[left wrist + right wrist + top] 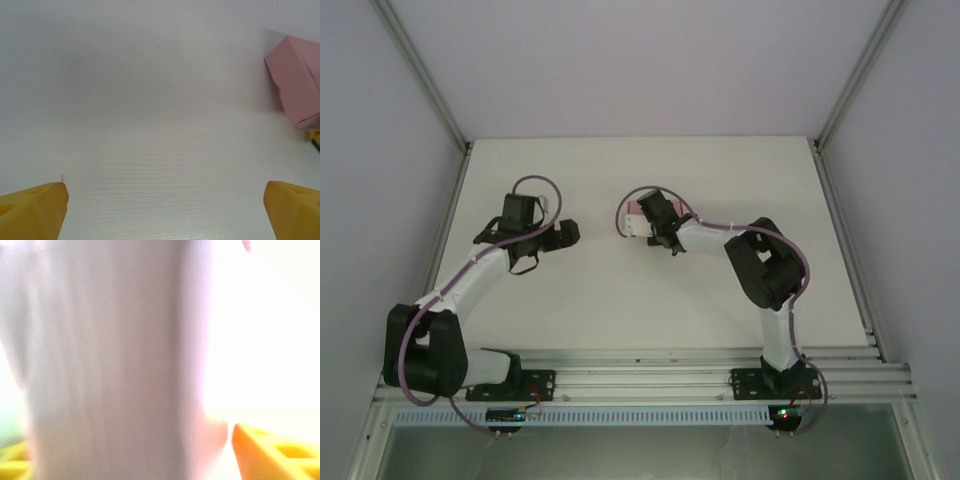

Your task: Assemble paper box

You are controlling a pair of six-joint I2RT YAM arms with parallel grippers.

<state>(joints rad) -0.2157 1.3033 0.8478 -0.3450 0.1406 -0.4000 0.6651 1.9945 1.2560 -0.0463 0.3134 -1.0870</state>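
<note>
You look down on a white table (pixel 620 310) walled by pale panels, with both arms reaching in from the rail at the bottom of the frame. The left arm (pixel 470 275) bends up from the lower left corner toward centre left. The right arm (pixel 760 265) folds at its dark elbow, right of centre, and stretches left toward the middle.

The paper box (pixel 633 210) sits just above the centre of the overhead frame, a small pink shape at the tip of the right gripper (pixel 640 225). In your left wrist view the box (pixel 297 80) is a folded pink block, tilted, at the upper right edge above bare table (pixel 150 100). In your right wrist view it is a blurred pale pink wall (pixel 110 360) pressed close to the lens.

The right gripper (pixel 125 450) has its yellow fingers (pixel 275 455) on either side of that wall, jaws opening around the box. The left gripper (pixel 165 210) hangs over bare table with its jaws spread wide, yellow fingertips (pixel 35 210) in the bottom corners, well apart from the box.
</note>
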